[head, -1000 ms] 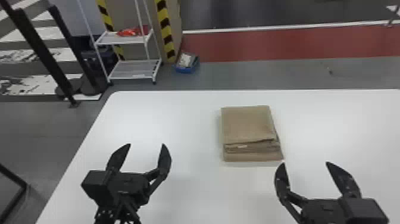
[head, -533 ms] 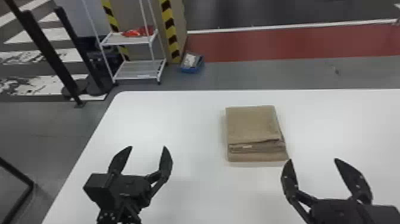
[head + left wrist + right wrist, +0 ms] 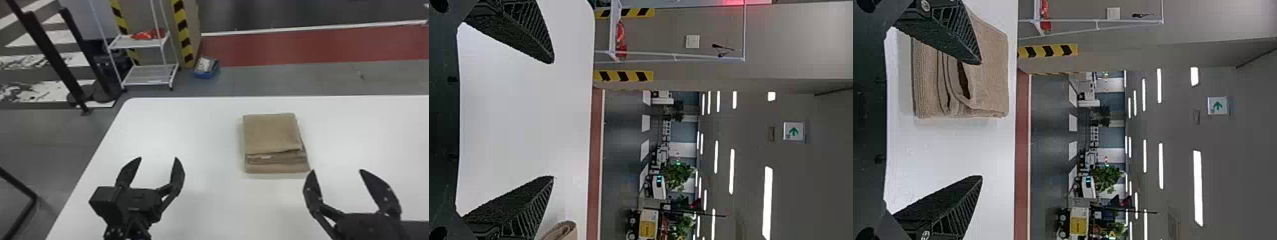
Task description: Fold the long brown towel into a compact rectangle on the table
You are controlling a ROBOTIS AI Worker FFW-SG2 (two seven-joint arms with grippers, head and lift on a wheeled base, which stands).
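The brown towel (image 3: pixel 271 132) lies on the white table (image 3: pixel 204 127), folded into a compact, roughly rectangular stack, its upper panel flat and several layers showing along the side nearest the robot. Those layers are uneven, with a small pale tag (image 3: pixel 266 157) among them, and the stack spreads a little wider at its near right corner. The left gripper (image 3: pixel 158 158) is over the table's left part, well apart from the towel, its fingers spread with nothing between them. The right gripper (image 3: pixel 336 171) is on the near right side, its fingers also spread and empty; in the head view, one fingertip appears just beside the towel's near right corner. The right wrist view shows a dark gap between the loose folds, partly behind a finger. Past the table's far edge stand a white shelf rack (image 3: pixel 148 76) holding something red (image 3: pixel 145 35) and, to its right, a blue bin (image 3: pixel 206 75) on the floor (image 3: pixel 271 78).
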